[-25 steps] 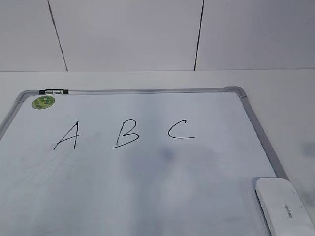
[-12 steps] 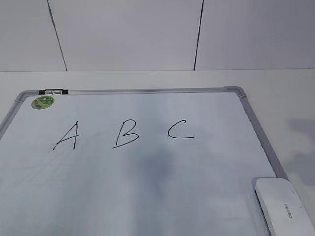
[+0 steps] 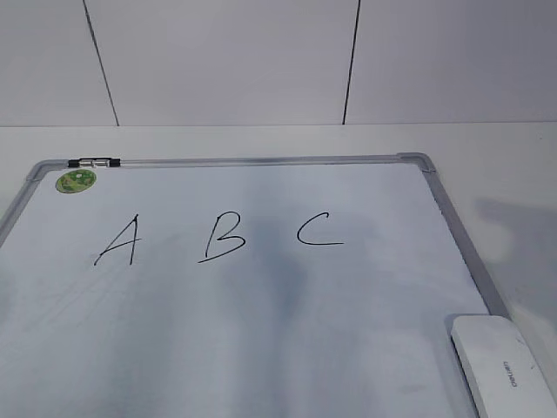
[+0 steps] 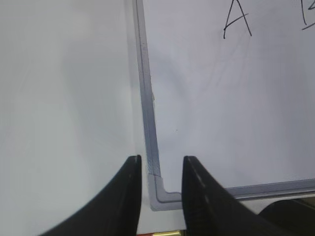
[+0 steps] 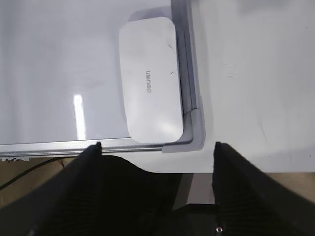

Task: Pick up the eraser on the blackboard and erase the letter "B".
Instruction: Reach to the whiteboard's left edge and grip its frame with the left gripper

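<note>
The blackboard (image 3: pixel 261 161) is a white board in a silver-grey frame, lying flat on the table. It carries the black letters "A" (image 3: pixel 117 241), "B" (image 3: pixel 222 237) and "C" (image 3: pixel 318 230). The white eraser (image 3: pixel 503 366) lies in the board's near right corner, against the frame. In the right wrist view the eraser (image 5: pixel 150 81) sits just ahead of my right gripper (image 5: pixel 157 145), which is wide open, empty and not touching it. My left gripper (image 4: pixel 161 160) is open with nothing in it, above the board's near left corner (image 4: pixel 160 194). Neither gripper shows in the exterior view.
A round green sticker (image 3: pixel 77 180) and a small black-and-silver clip (image 3: pixel 94 163) mark the board's far left corner. A white table (image 3: pixel 505 174) surrounds the board, with a wall behind it. The table's front edge (image 5: pixel 147 167) runs just below the board.
A shadow has spread over the table to the right of the board, and the shading on the board below the "B" has shifted. The eraser and letters are unchanged.
</note>
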`<act>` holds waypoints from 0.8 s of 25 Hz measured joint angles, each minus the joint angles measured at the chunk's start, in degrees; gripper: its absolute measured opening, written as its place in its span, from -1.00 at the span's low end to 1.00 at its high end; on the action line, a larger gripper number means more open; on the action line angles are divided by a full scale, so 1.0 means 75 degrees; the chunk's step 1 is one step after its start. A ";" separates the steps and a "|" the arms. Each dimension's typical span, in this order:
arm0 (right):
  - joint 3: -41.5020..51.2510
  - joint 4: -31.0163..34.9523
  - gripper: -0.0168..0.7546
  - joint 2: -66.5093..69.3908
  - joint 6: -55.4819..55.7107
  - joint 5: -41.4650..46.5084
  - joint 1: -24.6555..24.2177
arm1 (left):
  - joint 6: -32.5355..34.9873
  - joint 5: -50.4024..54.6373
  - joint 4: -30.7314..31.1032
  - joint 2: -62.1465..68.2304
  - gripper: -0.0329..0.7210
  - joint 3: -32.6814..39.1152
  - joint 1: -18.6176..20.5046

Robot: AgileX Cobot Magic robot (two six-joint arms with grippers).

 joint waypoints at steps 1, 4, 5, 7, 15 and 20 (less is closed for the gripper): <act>0.0000 0.0067 0.40 0.0108 0.0000 -0.0017 0.0000 | -0.0015 0.0007 0.0103 0.0225 -0.32 -0.0070 -0.0128; 0.0000 0.0254 0.40 0.0274 -0.0104 -0.0018 0.0000 | -0.0090 0.0019 0.0398 0.0869 -0.32 -0.0274 -0.0393; 0.0000 0.0287 0.40 0.0322 -0.0118 -0.0018 0.0000 | -0.0128 0.0019 0.0443 0.1075 -0.32 -0.0354 -0.0455; 0.0000 0.0324 0.40 0.0363 -0.0130 -0.0018 0.0000 | -0.0179 0.0019 0.0488 0.1611 -0.32 -0.0514 -0.0522; 0.0000 0.0371 0.40 0.0491 -0.0231 -0.0034 0.0000 | -0.0209 -0.0062 0.0531 0.4054 -0.31 -0.1400 -0.0536; 0.0000 0.0371 0.40 0.0491 -0.0298 -0.0034 0.0000 | -0.0050 -0.0145 0.0339 0.5553 -0.31 -0.2111 -0.0396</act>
